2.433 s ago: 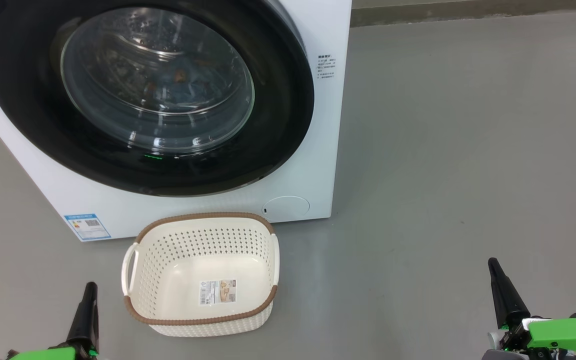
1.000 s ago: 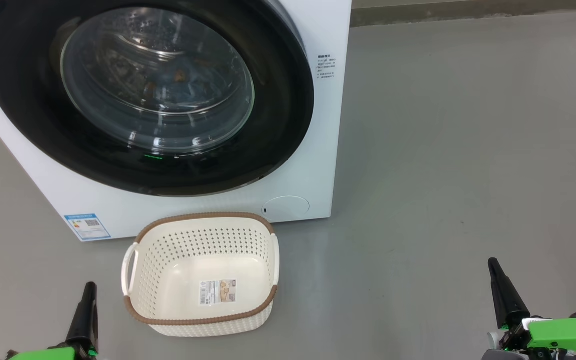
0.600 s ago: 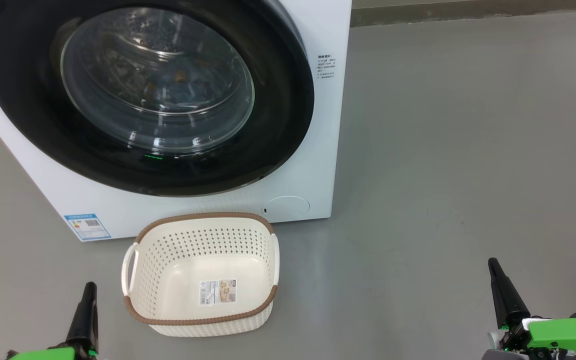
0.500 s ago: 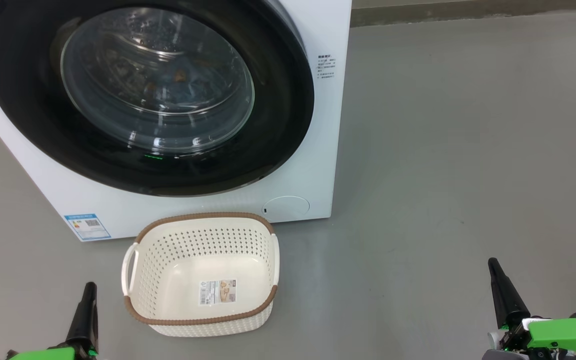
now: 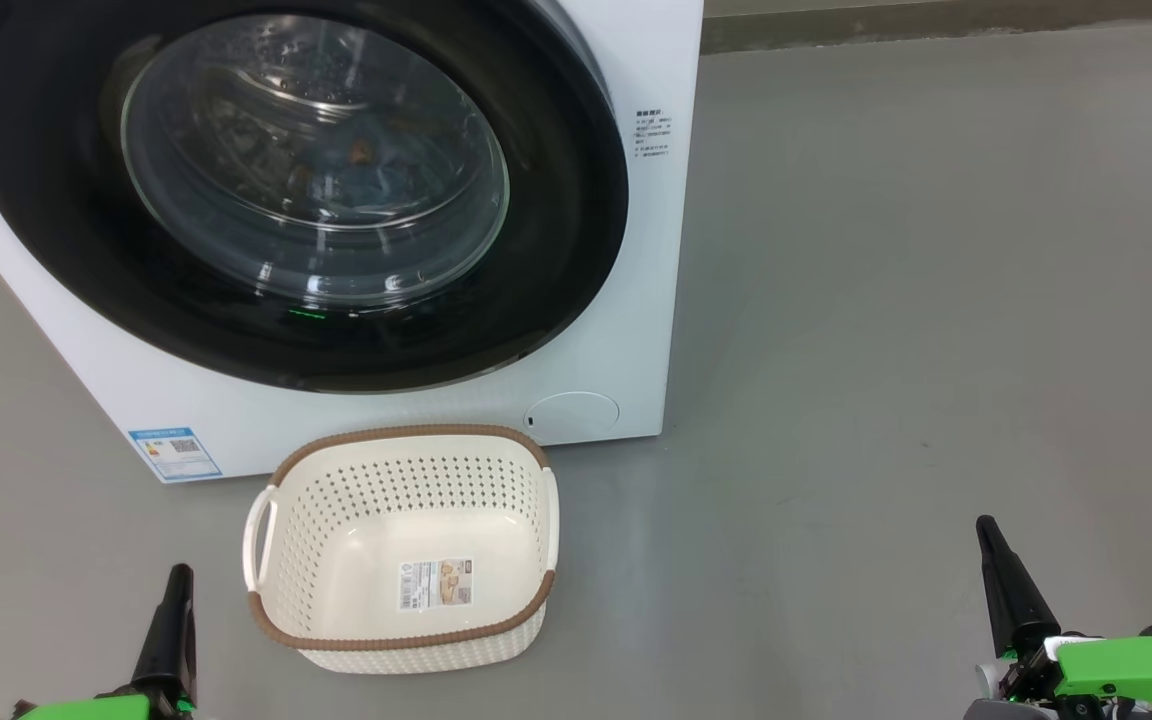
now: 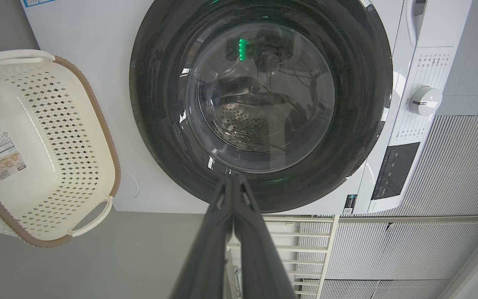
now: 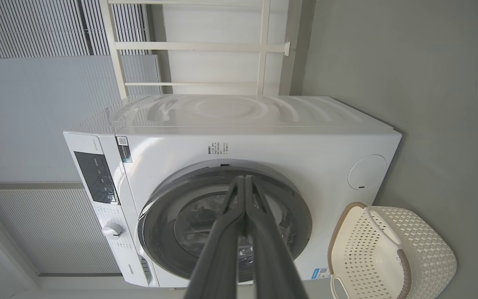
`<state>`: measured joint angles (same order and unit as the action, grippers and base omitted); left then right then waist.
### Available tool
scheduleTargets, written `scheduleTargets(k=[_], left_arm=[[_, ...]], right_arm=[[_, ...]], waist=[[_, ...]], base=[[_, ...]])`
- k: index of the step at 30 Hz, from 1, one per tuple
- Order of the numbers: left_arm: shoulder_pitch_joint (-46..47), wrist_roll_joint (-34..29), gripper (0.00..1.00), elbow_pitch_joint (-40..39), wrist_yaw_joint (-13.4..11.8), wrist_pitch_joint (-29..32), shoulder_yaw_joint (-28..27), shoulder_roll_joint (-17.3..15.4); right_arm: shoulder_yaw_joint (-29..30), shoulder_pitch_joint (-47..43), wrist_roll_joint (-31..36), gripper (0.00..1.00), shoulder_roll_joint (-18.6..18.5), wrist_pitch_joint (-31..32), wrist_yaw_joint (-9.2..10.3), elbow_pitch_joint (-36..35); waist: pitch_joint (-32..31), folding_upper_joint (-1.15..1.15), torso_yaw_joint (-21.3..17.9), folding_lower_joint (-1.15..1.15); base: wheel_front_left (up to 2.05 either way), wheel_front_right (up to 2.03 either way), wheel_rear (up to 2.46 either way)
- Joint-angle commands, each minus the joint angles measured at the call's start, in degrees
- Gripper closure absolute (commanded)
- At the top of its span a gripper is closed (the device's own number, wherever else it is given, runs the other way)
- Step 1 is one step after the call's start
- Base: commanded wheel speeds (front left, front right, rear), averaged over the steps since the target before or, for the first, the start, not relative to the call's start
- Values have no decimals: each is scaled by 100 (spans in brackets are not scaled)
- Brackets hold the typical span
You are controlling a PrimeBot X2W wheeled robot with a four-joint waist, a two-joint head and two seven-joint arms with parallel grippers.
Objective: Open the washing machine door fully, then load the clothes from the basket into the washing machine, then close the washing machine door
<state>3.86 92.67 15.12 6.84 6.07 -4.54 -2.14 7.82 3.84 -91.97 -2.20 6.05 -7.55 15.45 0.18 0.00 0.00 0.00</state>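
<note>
My two tools were nearest, low at the corners of the head view. The left tool (image 5: 177, 585) and the right tool (image 5: 988, 535) each had their dark fingers pressed together on nothing, and both hung above the grey floor (image 5: 886, 350), well apart from everything else.

Just beyond the left tool, the basket (image 5: 406, 432) sat upright on the floor, close against the front of the washing machine (image 5: 641, 300). Nothing lay in it but the label (image 5: 435, 584) on its bottom. I judged it light and fairly stiff, best lifted by a side handle.

Behind it, low on the machine, were the energy label (image 5: 174, 452) and the round flap (image 5: 573, 412). Above them the washing machine door (image 5: 561, 210) lay flush to the cabinet, so I took it as shut. Its glossy black rim looked slippery and the glass bowl (image 5: 316, 260) fragile. If I had to reopen it, I would hook the rim's outer edge and never push on the glass. I could not tell where the catch was.

Through the glass I made out the clothes (image 5: 386, 185), bluish fabric with an orange fleck, lying in the drum. They looked soft and light enough to pinch by a fold.

Farthest off, the left wrist view showed the dial (image 6: 425, 100) on the control strip. To my eye, all three steps looked done.
</note>
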Motion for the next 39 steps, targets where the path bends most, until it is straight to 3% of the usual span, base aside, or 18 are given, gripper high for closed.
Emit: scheduleTargets(k=[1,39], left_arm=[[232,-50,100,-108,65,42,-198,-79],[233,-53,100,-108,65,44,-201,-77]], right_arm=[[-131,234,-21,100,-67,43,6,-143],[-131,234,-21,100,-67,43,6,-143]], waist=[[0,0,0,0],[0,0,0,0]], base=[[0,0,0],[0,0,0]])
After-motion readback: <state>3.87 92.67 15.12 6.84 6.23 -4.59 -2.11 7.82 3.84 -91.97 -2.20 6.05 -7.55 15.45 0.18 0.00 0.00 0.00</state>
